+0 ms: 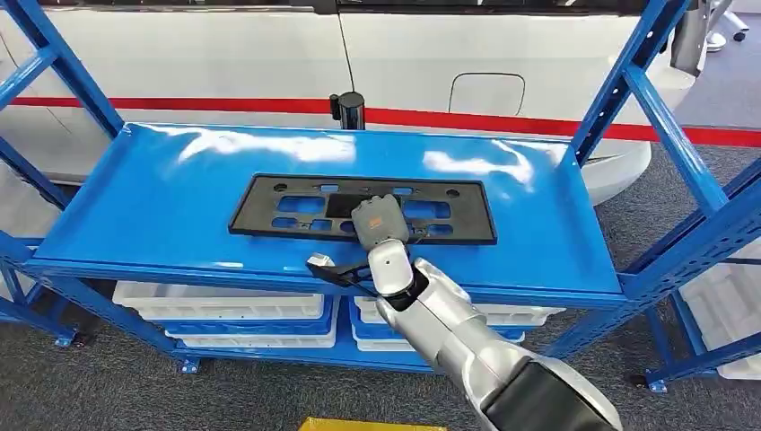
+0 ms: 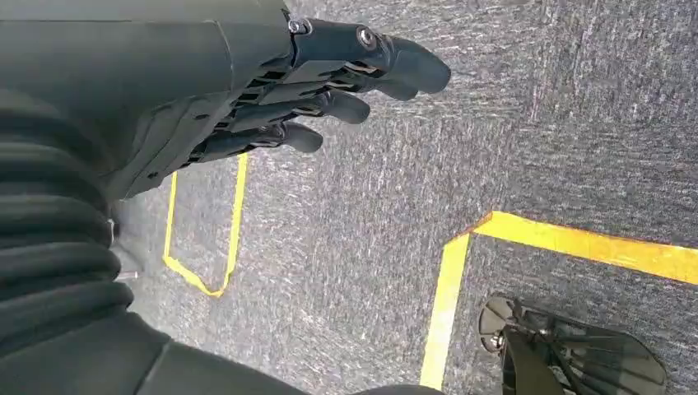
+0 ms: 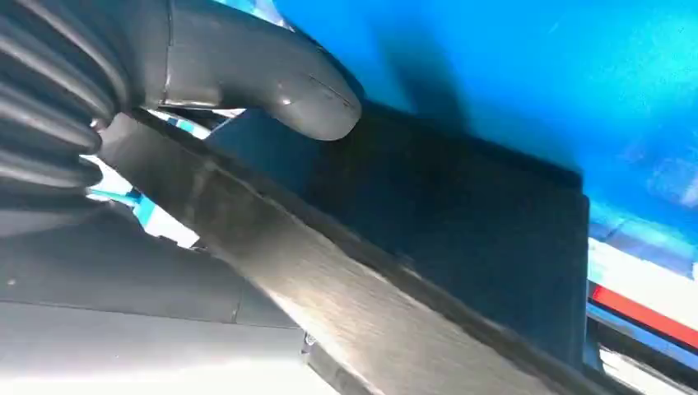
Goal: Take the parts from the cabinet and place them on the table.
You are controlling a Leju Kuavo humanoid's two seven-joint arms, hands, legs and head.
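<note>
Head view: a blue shelf [image 1: 161, 206] of a steel rack spanned the middle of the frame, with a white vehicle body bearing a red stripe [image 1: 538, 119] along the top. A flat black panel [image 1: 269, 205] with several cut-outs lay lengthwise at the centre of the shelf. The right arm [image 1: 467, 346] rose from the lower right, and the right hand [image 1: 375, 223] rested over the panel's near edge, just right of the panel's middle; whether its fingers gripped the panel could not be told here. A small dark clip-like part [image 1: 328, 268] projected to the left of the wrist at the shelf's front lip. White bins [image 1: 224, 305] sat on the lower shelf, bottom centre. Left wrist view: the left hand [image 2: 272, 90] occupied the upper left, its dark fingers [image 2: 346, 105] extended, slightly apart and holding nothing, above grey carpet [image 2: 576, 123] marked with yellow tape [image 2: 576, 243]; a dark round object [image 2: 568, 354] sat at the lower right. Right wrist view: the grey thumb [image 3: 272, 74] of the right hand, at the upper left, lay against the underside of the panel [image 3: 461, 222], whose edge ran diagonally from the left to the bottom centre; the other fingers were hidden, so a full grasp could not be confirmed. The blue shelf [image 3: 535, 74] filled the upper right.
</note>
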